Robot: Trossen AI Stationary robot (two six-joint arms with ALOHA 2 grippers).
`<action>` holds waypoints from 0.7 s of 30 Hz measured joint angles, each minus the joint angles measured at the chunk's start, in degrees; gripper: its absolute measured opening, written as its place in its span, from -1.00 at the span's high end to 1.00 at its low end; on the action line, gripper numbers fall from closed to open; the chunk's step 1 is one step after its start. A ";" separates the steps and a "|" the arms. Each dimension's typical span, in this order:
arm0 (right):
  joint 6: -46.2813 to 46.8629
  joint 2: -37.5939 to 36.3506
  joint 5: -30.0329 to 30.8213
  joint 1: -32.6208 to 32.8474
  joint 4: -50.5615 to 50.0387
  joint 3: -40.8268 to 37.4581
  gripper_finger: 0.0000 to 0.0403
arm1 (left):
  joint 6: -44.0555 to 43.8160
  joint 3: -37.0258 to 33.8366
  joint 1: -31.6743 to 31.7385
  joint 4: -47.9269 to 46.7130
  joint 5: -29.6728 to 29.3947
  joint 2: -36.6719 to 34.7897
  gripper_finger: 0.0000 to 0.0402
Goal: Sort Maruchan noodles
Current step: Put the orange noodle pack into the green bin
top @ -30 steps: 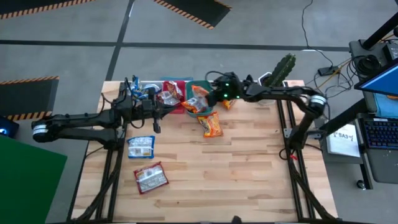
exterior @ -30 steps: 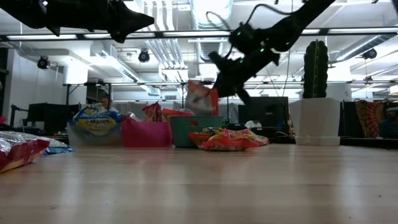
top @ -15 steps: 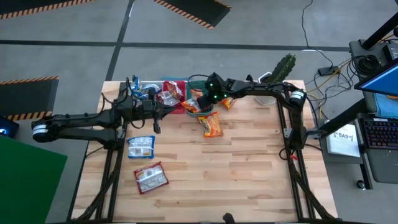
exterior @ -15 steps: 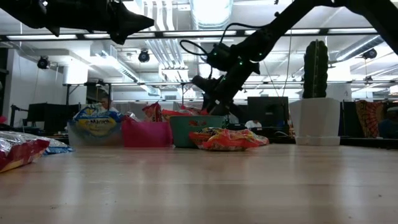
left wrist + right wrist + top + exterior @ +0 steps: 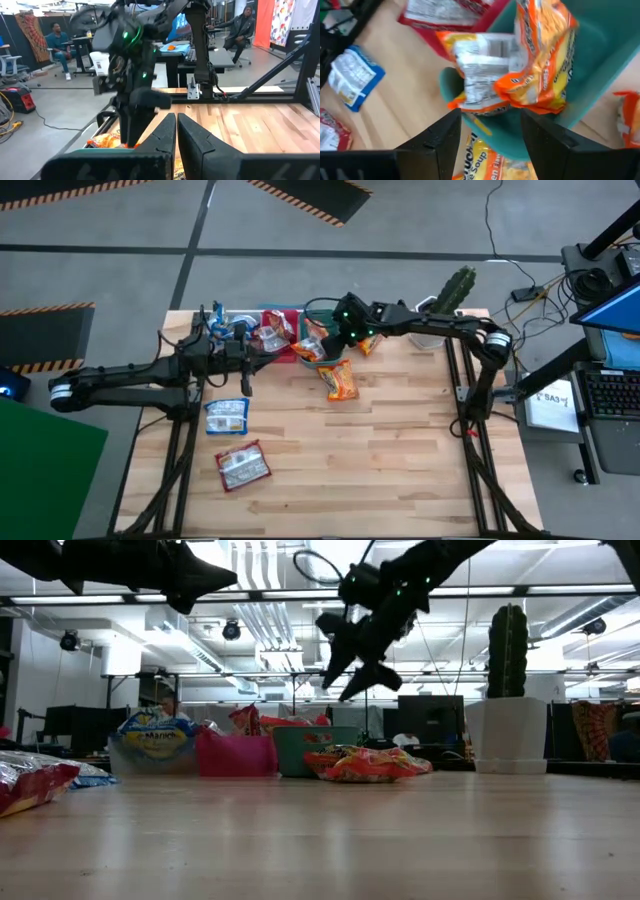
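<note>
My right gripper point(image 5: 333, 340) hangs open over the teal bin point(image 5: 300, 752), touching nothing. Below its spread fingers, orange Maruchan noodle packets point(image 5: 520, 80) lie piled inside the bin. Another orange packet point(image 5: 341, 381) lies flat on the table just in front of the bin, and a third point(image 5: 365, 345) lies to the bin's right. A blue packet point(image 5: 226, 415) and a red one point(image 5: 243, 466) lie on the table's left half. My left gripper point(image 5: 249, 370) is shut and empty, raised in front of the red bin point(image 5: 272, 338).
A clear bin point(image 5: 222, 328) with blue packets and the red bin with red packets stand in a row left of the teal bin at the far edge. A cactus in a white pot point(image 5: 452, 292) stands at the far right corner. Bare wood fills the near and right parts.
My right gripper brought an orange packet left and down to the teal bin, opened and let it go, then rose clear. The packet now lies in the bin on top of the others.
</note>
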 joint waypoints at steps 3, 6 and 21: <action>-1.23 -2.18 0.59 0.78 -1.58 0.00 0.05 | -0.02 0.00 0.00 -0.04 0.00 0.00 1.00; -2.81 -5.09 1.12 1.26 -5.12 0.00 0.05 | -0.04 0.00 0.00 -0.08 0.00 0.06 1.00; -3.86 -8.18 27.63 2.00 -19.10 -5.54 0.38 | -0.03 0.00 -0.01 -1.35 0.02 1.73 1.00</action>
